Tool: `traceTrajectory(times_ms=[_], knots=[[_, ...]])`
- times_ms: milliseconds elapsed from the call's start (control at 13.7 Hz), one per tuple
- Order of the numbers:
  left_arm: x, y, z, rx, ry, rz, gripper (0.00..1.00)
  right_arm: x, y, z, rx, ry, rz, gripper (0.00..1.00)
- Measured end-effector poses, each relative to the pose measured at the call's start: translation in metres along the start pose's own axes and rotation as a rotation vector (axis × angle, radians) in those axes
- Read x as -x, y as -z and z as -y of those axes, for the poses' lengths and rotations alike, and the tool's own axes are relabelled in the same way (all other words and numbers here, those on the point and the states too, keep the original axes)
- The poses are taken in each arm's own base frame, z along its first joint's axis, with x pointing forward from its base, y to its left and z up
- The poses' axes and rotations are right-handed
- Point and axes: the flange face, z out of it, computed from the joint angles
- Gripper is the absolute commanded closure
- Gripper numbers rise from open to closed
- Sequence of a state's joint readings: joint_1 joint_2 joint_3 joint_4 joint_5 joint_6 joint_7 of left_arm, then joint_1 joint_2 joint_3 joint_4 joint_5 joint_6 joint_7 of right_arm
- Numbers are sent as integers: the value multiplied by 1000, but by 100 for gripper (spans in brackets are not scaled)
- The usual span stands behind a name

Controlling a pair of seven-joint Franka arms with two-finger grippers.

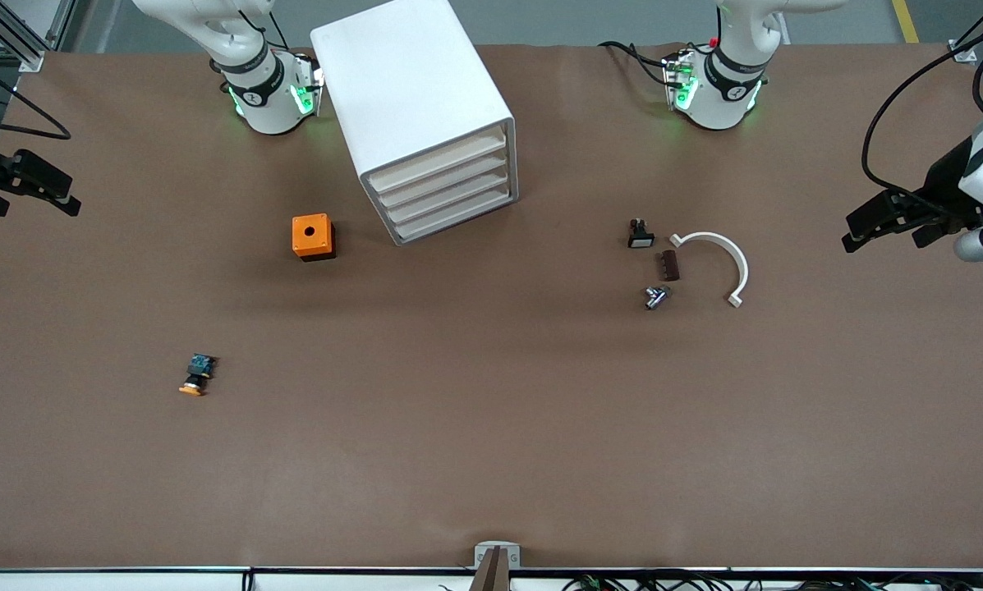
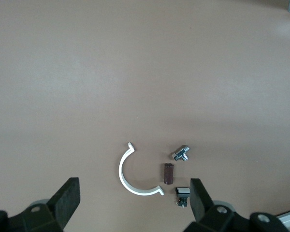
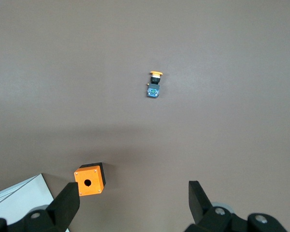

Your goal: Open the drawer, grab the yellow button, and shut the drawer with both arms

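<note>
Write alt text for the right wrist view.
The open right gripper hangs above a brown table, where a small orange-capped button lies alone. An orange box with a round hole sits beside a corner of the white cabinet.

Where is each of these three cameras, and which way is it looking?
Front view: high across the table, facing both arm bases, the cabinet and table.
Left wrist view: on the left arm, looking down past the open left gripper at a white curved piece.
Right wrist view: on the right arm, looking down past the open right gripper at the button and orange box.
Front and right wrist views share button and box.
</note>
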State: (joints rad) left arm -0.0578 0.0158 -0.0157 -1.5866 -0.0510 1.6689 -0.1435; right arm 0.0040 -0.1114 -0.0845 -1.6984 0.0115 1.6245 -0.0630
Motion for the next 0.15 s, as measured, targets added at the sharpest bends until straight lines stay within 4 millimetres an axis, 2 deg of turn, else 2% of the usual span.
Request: traceTrajectory(times_ms=[146], knots=[[1, 0, -2, 0, -3, 2, 0, 0, 0, 0, 0, 0, 0, 0]])
